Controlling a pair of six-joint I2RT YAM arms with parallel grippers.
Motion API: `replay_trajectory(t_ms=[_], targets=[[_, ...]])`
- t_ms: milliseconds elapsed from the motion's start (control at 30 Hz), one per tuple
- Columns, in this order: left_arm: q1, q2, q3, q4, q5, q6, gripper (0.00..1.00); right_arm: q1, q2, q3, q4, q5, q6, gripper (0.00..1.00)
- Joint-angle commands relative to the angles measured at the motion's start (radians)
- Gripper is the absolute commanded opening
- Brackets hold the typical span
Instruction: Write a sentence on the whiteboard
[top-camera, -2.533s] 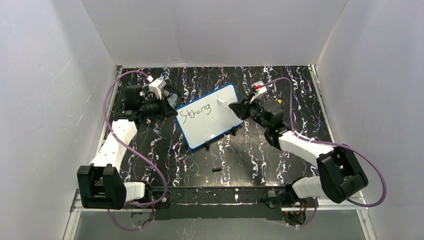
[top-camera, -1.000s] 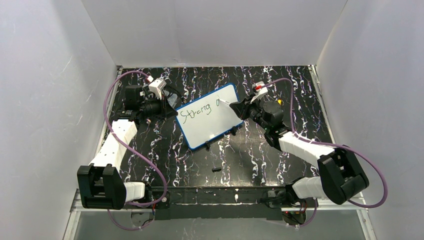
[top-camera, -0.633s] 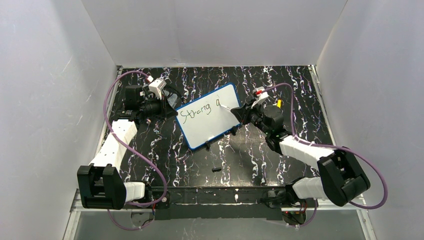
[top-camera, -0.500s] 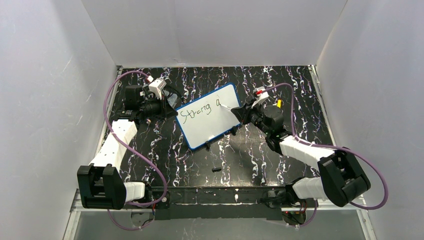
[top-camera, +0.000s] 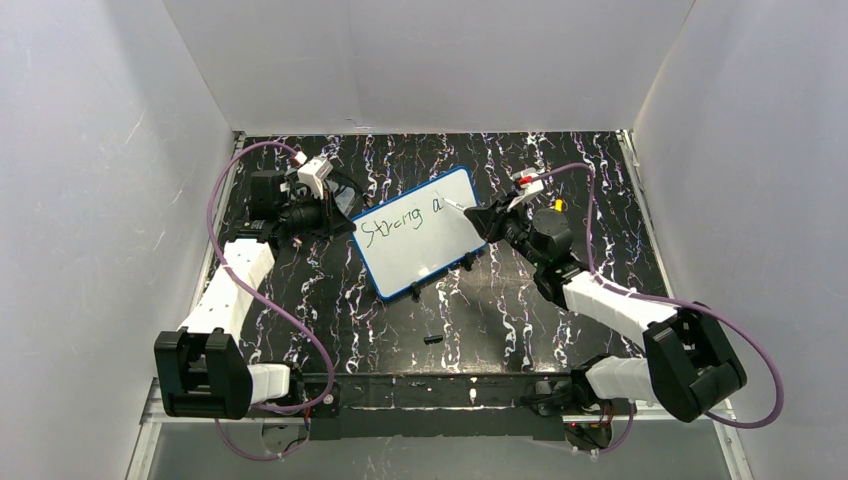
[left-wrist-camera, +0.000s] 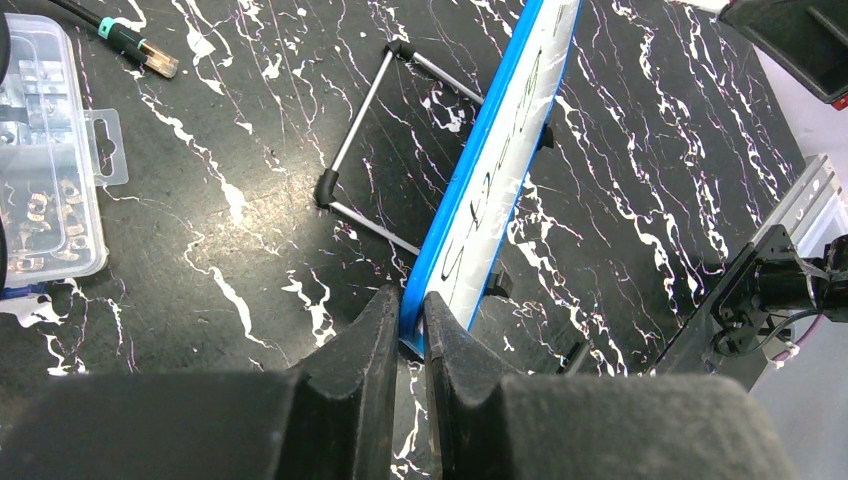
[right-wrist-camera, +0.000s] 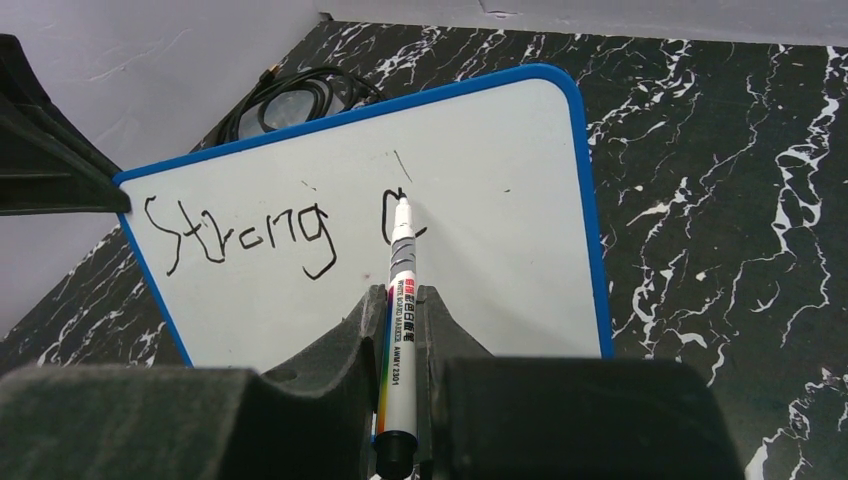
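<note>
The whiteboard (top-camera: 418, 232) with its blue rim stands tilted on a wire stand at the table's middle. It also shows in the right wrist view (right-wrist-camera: 480, 270) and edge-on in the left wrist view (left-wrist-camera: 500, 160). The sentence (right-wrist-camera: 250, 235) reads "Strong" plus a started "a" (right-wrist-camera: 395, 225). My left gripper (left-wrist-camera: 410, 310) is shut on the board's left edge (top-camera: 345, 222). My right gripper (right-wrist-camera: 400, 300) is shut on a white marker (right-wrist-camera: 400, 270), its tip on the board at the "a". In the top view the right gripper (top-camera: 480, 214) is at the board's right side.
A clear plastic parts box (left-wrist-camera: 45, 160) and a cable plug (left-wrist-camera: 135, 50) lie left of the board. A coiled black cable (right-wrist-camera: 290, 95) lies behind it. A small black marker cap (top-camera: 432, 339) lies on the marbled table near the front. White walls enclose three sides.
The right gripper has drawn a new letter "a" after "Strong", moving the marker tip down and then a little back up. The left gripper and board have not moved.
</note>
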Motion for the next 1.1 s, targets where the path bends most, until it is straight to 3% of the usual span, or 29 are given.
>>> replay_trajectory(t_ms=[0,300,600,1067], targets=[[-0.007,-0.015,0.005,-0.019,0.009,0.01,0.0,0.001,0.033,0.049,0.057,-0.028,0.006,0.01],[-0.007,-0.012,0.004,-0.019,0.007,0.01,0.0,0.001,0.07,0.044,0.07,-0.018,0.008,0.01],[-0.007,-0.009,0.005,-0.021,0.005,0.01,0.0,0.001,0.034,0.016,0.062,0.142,-0.006,0.01],[-0.007,-0.008,0.008,-0.021,0.01,0.01,0.0,0.004,-0.008,0.038,0.116,-0.007,0.007,0.01]])
